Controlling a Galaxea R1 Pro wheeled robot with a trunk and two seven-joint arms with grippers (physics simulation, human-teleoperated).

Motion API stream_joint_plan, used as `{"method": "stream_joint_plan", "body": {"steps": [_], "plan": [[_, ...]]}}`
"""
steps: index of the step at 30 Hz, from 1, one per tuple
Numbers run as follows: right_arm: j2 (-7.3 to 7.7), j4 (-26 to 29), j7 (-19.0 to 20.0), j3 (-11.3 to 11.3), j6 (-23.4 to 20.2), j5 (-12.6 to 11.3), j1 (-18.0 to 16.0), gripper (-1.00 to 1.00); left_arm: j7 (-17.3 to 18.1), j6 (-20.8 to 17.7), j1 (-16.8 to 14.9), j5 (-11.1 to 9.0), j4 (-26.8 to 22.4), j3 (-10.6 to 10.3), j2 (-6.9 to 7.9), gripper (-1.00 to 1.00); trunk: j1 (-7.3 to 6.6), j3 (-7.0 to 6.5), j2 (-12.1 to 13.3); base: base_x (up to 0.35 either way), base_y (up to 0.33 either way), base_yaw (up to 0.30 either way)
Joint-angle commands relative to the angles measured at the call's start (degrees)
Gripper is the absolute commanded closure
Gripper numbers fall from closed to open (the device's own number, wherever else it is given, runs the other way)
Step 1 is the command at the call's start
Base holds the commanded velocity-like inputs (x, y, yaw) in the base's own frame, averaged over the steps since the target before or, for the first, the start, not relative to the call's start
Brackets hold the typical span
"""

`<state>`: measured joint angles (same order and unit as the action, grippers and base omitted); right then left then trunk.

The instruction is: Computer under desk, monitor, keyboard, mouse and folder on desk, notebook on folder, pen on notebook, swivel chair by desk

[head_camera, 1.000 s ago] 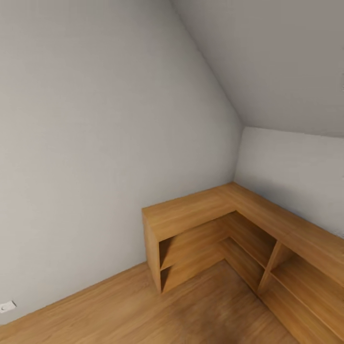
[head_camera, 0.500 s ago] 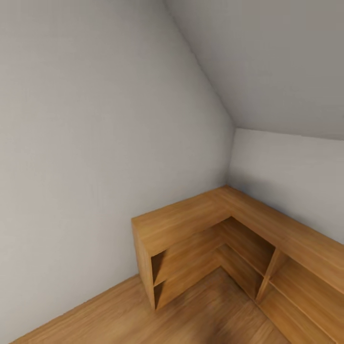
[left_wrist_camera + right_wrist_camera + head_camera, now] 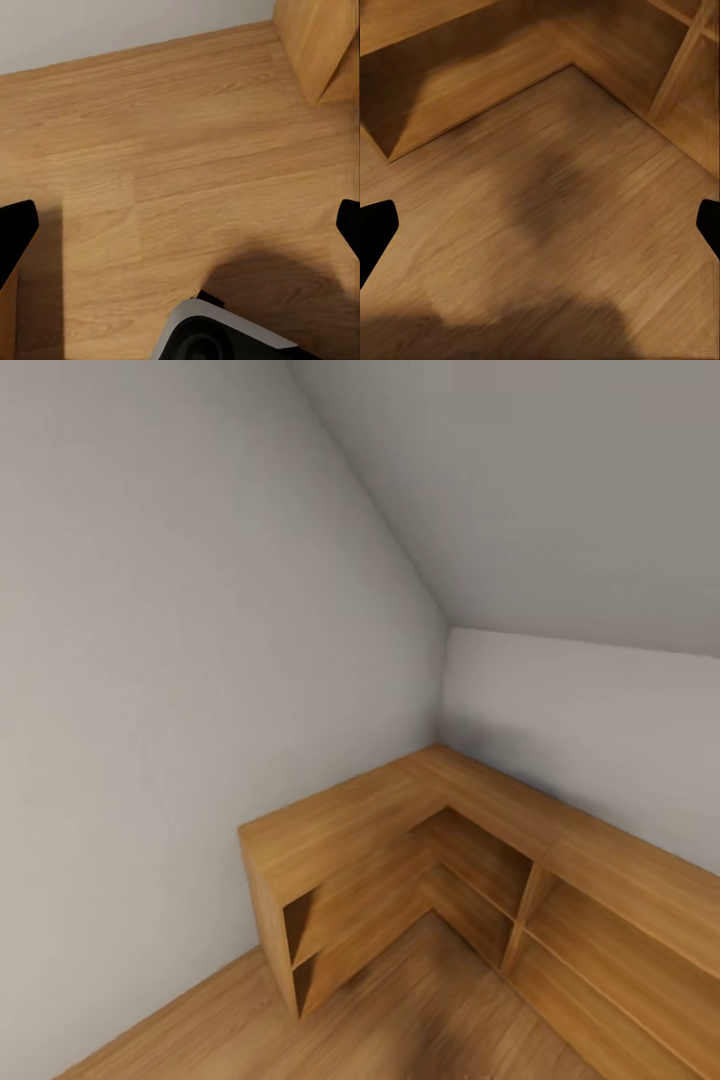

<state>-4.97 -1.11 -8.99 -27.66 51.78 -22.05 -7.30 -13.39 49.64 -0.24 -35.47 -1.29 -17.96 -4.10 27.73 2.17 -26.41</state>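
I face a room corner with a low L-shaped light-wood shelf unit (image 3: 350,830) standing against grey walls under a sloped ceiling. In the left wrist view, my left gripper (image 3: 180,232) is open over bare wood floor (image 3: 187,150), its black fingertips (image 3: 15,232) far apart at the picture's edges, with nothing between them. In the right wrist view, my right gripper (image 3: 540,229) is also open and empty, hovering over floor close to the shelf unit's open compartments (image 3: 472,82).
The shelf unit's end panel (image 3: 315,45) stands near the left gripper. A rounded grey and black part of my own base (image 3: 225,337) sits below that gripper. Wood floor (image 3: 420,1010) lies in front of the shelves.
The whole head view has shifted: the shelf unit sits further left and slightly lower in the picture, so the camera has turned. A white wall socket has left the view.
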Motion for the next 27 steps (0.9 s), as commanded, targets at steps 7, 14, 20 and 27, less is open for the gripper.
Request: {"method": "stream_joint_plan", "body": {"steps": [7, 14, 20, 27], "plan": [[-0.03, -0.12, -0.42, -0.46, 0.09, -0.17, -0.08, -1.00, -0.41, 0.11, -0.02, -0.19, -0.02, -0.52, -0.03, -1.00, 0.03, 0.12, -0.12, 0.000, 0.000, -0.296], [-0.03, -0.09, -0.42, -0.38, -1.33, -0.19, -0.08, -1.00, -0.41, 0.04, -0.02, -0.21, -0.02, -0.50, 0.05, -1.00, 0.03, 0.12, -0.12, 0.042, 0.000, -0.300], [-0.03, -0.04, -0.42, -0.38, -2.24, -0.26, -0.08, -1.00, -0.41, 0.02, -0.02, -0.21, -0.02, -0.49, 0.05, -1.00, 0.03, 0.12, -0.12, 0.025, 0.000, -0.300], [-0.03, 0.01, -0.42, -0.38, -2.37, -0.35, -0.08, -1.00, -0.41, 0.07, -0.02, -0.21, -0.02, -0.49, 0.04, -1.00, 0.03, 0.12, -0.12, 0.003, 0.000, -0.300]]}}
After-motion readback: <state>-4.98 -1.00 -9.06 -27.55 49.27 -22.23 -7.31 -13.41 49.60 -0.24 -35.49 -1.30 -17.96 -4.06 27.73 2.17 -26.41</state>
